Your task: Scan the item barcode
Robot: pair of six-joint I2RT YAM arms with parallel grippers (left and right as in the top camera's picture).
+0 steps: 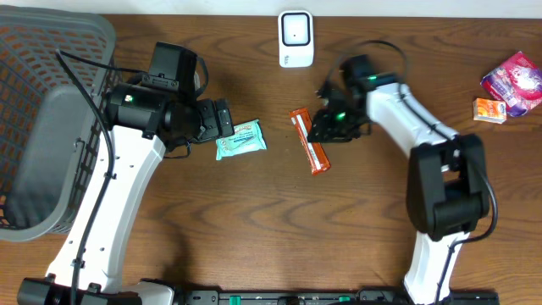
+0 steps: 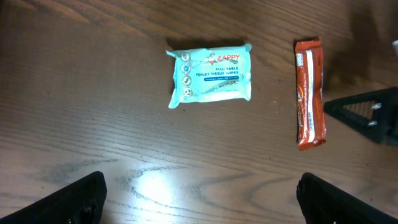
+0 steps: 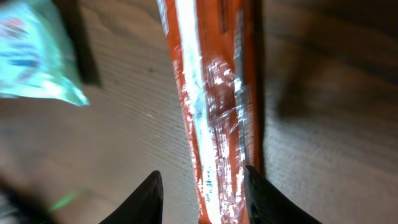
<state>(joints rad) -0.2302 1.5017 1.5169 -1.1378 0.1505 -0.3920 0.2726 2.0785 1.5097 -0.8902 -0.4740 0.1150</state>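
Observation:
An orange snack bar (image 1: 309, 141) lies flat on the wooden table, also seen in the left wrist view (image 2: 310, 93) and close up in the right wrist view (image 3: 214, 106). My right gripper (image 1: 326, 127) sits low over it, jaws apart around the wrapper (image 3: 204, 199); the right finger is against the bar's edge and the left finger stands off it. A teal wipes pack (image 1: 240, 139) lies to the left (image 2: 210, 74). My left gripper (image 1: 222, 119) hovers just left of the pack, wide open and empty (image 2: 199, 199). The white scanner (image 1: 295, 39) stands at the back centre.
A grey mesh basket (image 1: 106, 38) fills the far left. A pink packet (image 1: 514, 80) and a small orange box (image 1: 489, 110) lie at the right edge. The right arm's black tip (image 2: 367, 115) shows beside the bar in the left wrist view.

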